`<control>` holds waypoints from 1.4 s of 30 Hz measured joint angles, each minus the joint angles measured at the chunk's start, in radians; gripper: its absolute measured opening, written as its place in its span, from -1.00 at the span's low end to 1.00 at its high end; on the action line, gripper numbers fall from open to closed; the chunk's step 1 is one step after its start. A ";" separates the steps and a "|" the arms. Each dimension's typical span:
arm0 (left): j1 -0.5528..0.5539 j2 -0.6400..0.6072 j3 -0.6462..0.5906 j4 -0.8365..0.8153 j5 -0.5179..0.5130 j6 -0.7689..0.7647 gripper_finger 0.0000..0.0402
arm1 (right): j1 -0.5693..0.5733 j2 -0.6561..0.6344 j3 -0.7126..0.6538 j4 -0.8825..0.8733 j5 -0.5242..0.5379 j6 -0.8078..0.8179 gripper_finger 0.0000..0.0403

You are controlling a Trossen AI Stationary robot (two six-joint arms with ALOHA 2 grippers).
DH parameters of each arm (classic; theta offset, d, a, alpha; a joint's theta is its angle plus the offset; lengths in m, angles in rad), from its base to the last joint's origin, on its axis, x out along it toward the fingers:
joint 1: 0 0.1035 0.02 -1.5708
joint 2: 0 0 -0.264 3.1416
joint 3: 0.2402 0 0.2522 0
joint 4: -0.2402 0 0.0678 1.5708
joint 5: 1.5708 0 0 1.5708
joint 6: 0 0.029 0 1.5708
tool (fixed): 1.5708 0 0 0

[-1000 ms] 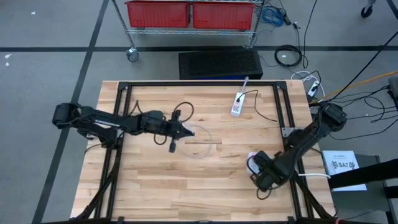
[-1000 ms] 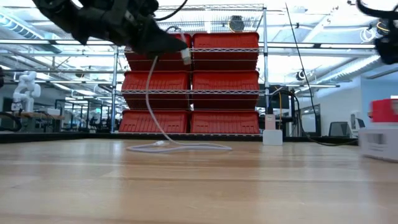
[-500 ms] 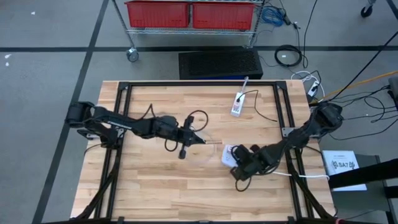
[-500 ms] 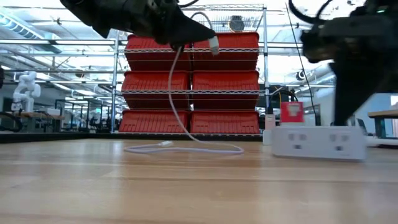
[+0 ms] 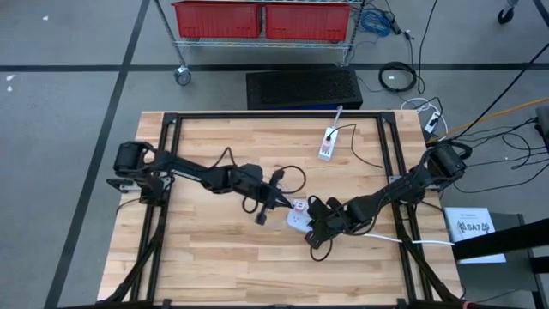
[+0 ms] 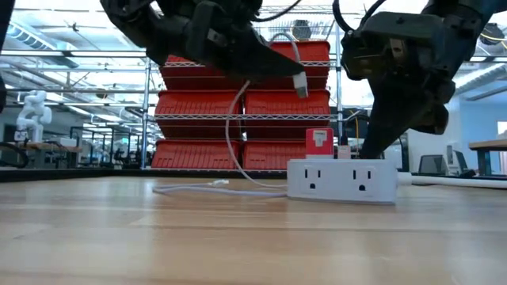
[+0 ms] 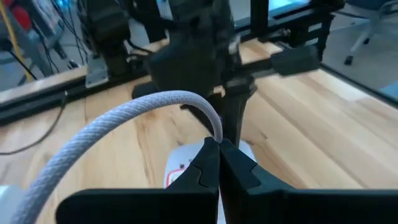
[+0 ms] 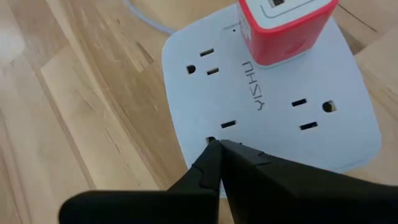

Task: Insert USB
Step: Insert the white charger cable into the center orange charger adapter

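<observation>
A white braided USB cable hangs from my left gripper (image 5: 279, 197) near the table's middle. Its plug (image 6: 299, 83) sticks out past the shut fingers and points down. The slack tail (image 6: 198, 188) lies on the wood. A white power strip (image 5: 298, 215) with a red charger (image 6: 319, 142) on top lies flat on the table, just below and to the right of the plug. My right gripper (image 5: 314, 225) is shut at the strip's right side. In the left wrist view the strip (image 7: 184, 163) shows just beyond the fingertips. My left gripper pinches the cable just behind its plug (image 7: 214, 138) between its two fingers, slanting down from the table's left. The plug is lifted clear and the cable arches back over the gripper (image 7: 124, 121), then hangs slack to the table. My right gripper has its shut fingertips (image 8: 214, 152) on the strip's outlet face (image 8: 249, 134), near one edge, slanting down from the right. The strip lies flat on the table.
A second white adapter (image 5: 328, 142) with its cord lies near the table's far edge. Black frame rails (image 5: 388, 150) run along the table's sides. Red bins on a wire shelf (image 6: 245, 103) stand beyond the far edge. Bare wood stretches toward the near edge.
My right gripper has swept from near the table's right edge toward the centre, sliding the power strip along the wood with it. My left gripper has carried the cable's plug rightward, so the plug now hangs just above the strip. The cable's tail has trailed along the table.
</observation>
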 joint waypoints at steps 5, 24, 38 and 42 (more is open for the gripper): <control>0.003 0.063 0.036 -0.007 0.008 0.000 -1.00 | 0.000 0.000 0.000 0.000 0.003 -0.008 -1.00; 0.017 0.163 0.131 -0.059 -0.046 0.050 -1.00 | 0.002 0.000 0.000 0.001 0.010 -0.013 -1.00; 0.011 0.137 0.131 -0.156 -0.047 0.016 -1.00 | 0.008 0.001 0.000 0.001 0.017 -0.017 -1.00; 0.004 0.137 0.131 -0.165 -0.047 -0.009 -1.00 | 0.008 0.001 0.000 0.001 0.017 -0.017 -1.00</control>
